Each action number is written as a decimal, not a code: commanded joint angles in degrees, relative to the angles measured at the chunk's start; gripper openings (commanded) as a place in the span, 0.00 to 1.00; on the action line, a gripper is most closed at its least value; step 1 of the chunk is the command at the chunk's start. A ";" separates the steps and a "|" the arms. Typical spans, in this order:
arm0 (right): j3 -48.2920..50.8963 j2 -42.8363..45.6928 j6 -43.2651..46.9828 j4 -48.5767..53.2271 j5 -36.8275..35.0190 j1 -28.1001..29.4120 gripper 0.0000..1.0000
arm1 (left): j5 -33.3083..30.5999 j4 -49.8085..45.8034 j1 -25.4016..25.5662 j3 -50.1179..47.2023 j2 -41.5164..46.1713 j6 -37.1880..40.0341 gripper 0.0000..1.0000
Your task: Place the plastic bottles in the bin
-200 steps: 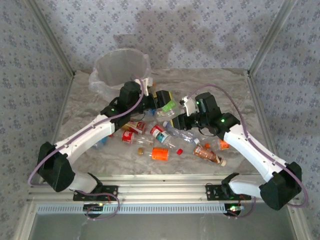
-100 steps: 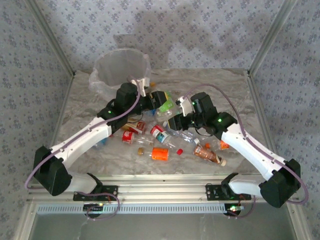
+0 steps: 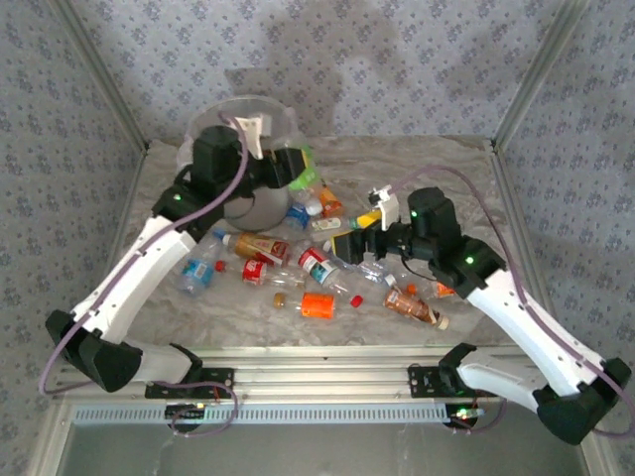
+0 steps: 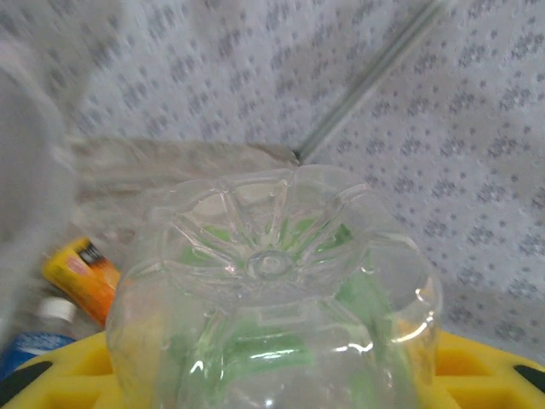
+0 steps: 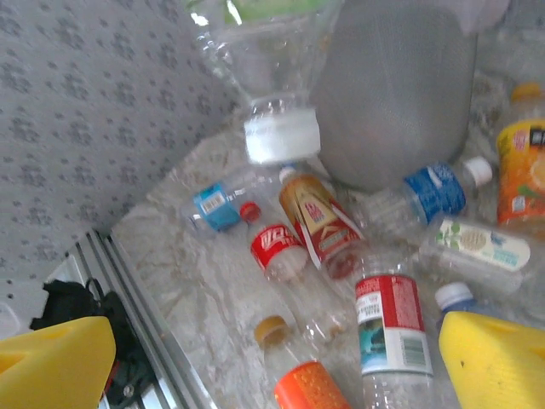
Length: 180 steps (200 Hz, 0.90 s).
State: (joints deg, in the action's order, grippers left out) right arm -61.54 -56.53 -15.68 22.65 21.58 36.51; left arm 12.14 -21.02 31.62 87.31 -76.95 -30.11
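Left gripper (image 3: 296, 169): clamped on clear green-label bottle (image 3: 307, 179), raised beside bin (image 3: 256, 210) at far-left corner of table (image 3: 456, 174) | Right gripper (image 3: 357, 231): jaws apart over mid-table pile (image 3: 316, 266) | Risk: early release drops bottle outside rim.

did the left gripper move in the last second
Yes. The left gripper, holding a green-labelled bottle, moved back and left, toward the bin.

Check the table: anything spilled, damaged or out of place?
Nothing looks spilled or damaged. The loose bottles lie on their sides across the table, as expected. One oddity: the left claw holds the green-labelled bottle cap-down beside the bin, seemingly not over it.
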 commanded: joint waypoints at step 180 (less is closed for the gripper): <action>-1.69 10.69 1.73 6.77 -4.72 -0.94 1.00 | -15.49 -34.79 -13.59 51.24 -37.74 44.72 0.48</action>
State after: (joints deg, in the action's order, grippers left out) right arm -61.54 -47.16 -15.00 26.85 16.69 35.90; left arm -1.04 -48.99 18.96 133.51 -110.93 8.27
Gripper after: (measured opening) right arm 0.999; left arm 0.493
